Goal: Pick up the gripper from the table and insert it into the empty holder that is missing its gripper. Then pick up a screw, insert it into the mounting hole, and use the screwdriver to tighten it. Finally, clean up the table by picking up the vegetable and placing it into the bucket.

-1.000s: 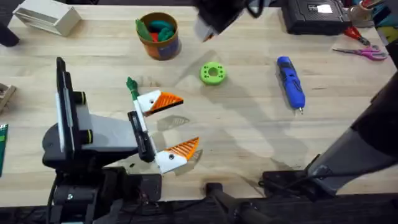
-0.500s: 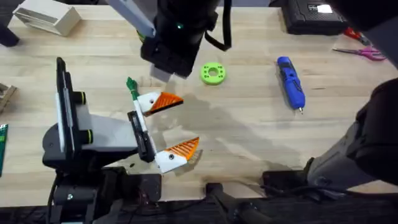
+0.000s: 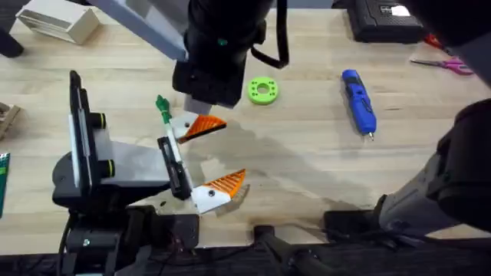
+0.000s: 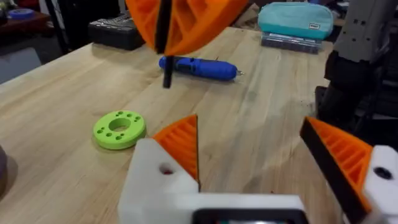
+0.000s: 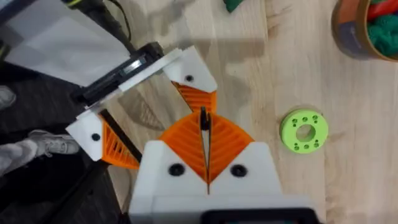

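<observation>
My right gripper (image 5: 204, 119) is shut on a thin black screw (image 4: 166, 59) that hangs point down. It hovers just above the far finger of my left gripper (image 3: 235, 149), which lies open on the table. Both left fingers carry an orange ribbed gripper pad (image 4: 183, 149). The white holder (image 4: 152, 193) under the screw has a small dark hole. The blue screwdriver (image 3: 358, 101) lies to the right. The dark green vegetable (image 3: 162, 106) rests by the left arm's far finger. The orange bucket (image 5: 364, 28) stands beyond it, hidden under the right arm in the overhead view.
A bright green ring (image 3: 262, 90) lies between the left gripper and the screwdriver. A white box (image 3: 57, 21) sits at the back left. A black case (image 3: 383, 17) and scissors (image 3: 449, 64) are at the back right.
The right arm has swung in from the back of the table, down and to the left, and now hangs over the left gripper's far finger. The left arm has not moved.
</observation>
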Robot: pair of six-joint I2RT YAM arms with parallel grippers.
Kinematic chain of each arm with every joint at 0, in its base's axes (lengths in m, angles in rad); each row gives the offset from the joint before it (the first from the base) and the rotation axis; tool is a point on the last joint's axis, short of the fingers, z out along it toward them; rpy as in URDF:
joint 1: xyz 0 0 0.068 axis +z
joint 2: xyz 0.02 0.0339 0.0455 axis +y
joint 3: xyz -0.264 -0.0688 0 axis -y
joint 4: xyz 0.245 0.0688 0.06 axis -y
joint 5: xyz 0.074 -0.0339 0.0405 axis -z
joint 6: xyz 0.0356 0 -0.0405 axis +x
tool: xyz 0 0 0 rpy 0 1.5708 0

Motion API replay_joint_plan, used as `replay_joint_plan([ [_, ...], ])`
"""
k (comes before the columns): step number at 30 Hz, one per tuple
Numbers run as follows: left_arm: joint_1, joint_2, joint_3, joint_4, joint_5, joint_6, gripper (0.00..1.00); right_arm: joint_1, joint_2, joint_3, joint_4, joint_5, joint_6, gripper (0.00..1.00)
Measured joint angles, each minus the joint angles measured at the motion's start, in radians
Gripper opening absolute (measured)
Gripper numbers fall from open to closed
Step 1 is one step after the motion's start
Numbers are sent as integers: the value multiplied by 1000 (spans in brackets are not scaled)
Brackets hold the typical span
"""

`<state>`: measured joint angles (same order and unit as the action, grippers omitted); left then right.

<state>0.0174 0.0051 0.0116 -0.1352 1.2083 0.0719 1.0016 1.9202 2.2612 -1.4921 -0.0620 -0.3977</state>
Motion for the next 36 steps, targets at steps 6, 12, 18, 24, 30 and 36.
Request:
replay_joint_plan([
  [6,0,0,0,0,0,0,985,11,26,0,3,0,-3,7],
  [12,0,0,0,0,0,0,985,49,35,0,4,0,-21,7],
  [18,0,0,0,0,0,0,985,57,38,0,3,0,-27,7],
  [24,0,0,0,0,0,0,985,58,65,0,6,1,-29,7],
  [30,0,0,0,0,0,0,985,58,81,0,13,0,-30,7],
  [36,0,0,0,0,0,0,985,58,82,0,19,1,-29,7],
])
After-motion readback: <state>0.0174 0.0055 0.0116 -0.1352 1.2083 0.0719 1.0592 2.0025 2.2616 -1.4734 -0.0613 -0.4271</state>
